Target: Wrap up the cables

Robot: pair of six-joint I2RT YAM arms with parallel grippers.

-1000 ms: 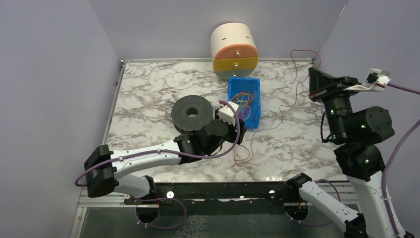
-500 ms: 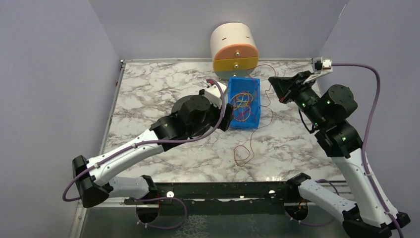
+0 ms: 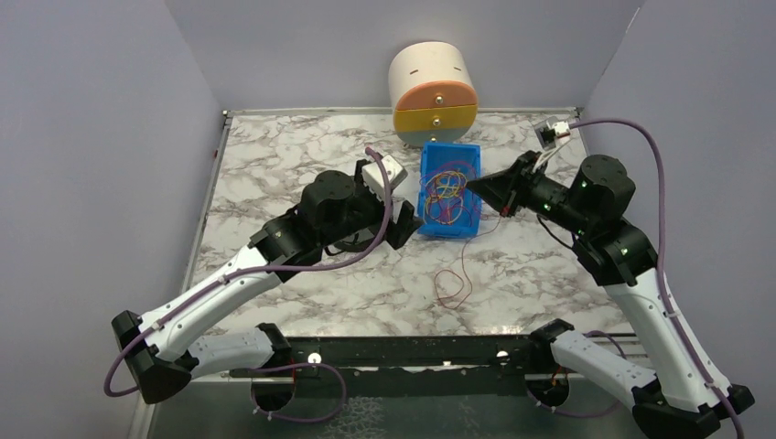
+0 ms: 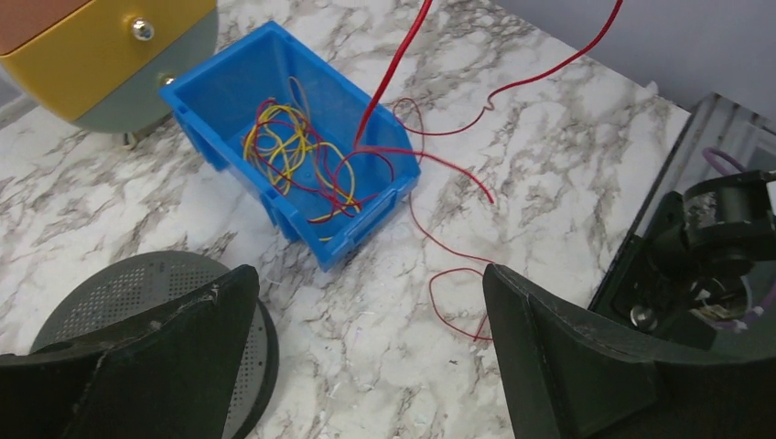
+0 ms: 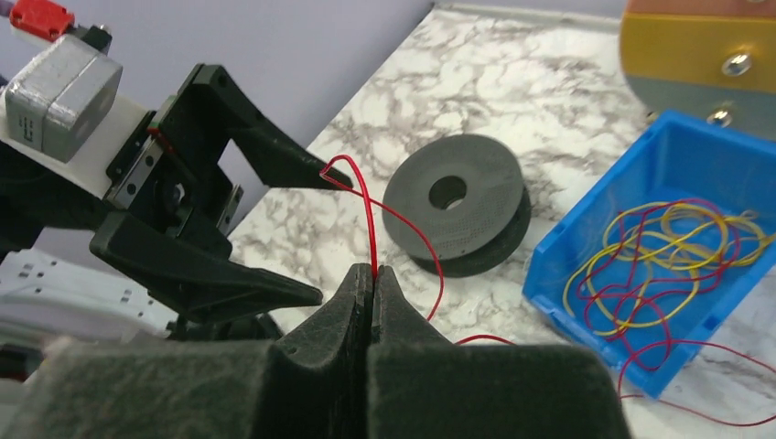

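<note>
Right fingers (image 5: 346, 315) pinch red cable (image 5: 367, 219) near blue bin (image 5: 595, 340), spool (image 5: 490, 183) beyond.

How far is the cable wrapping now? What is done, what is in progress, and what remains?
Done: nothing is wound yet; the spool is bare. In hand: the right claw is shut on the red cable, and the left claw is open near it. Left: winding that cable, probably then the wires in the blue bin.
</note>
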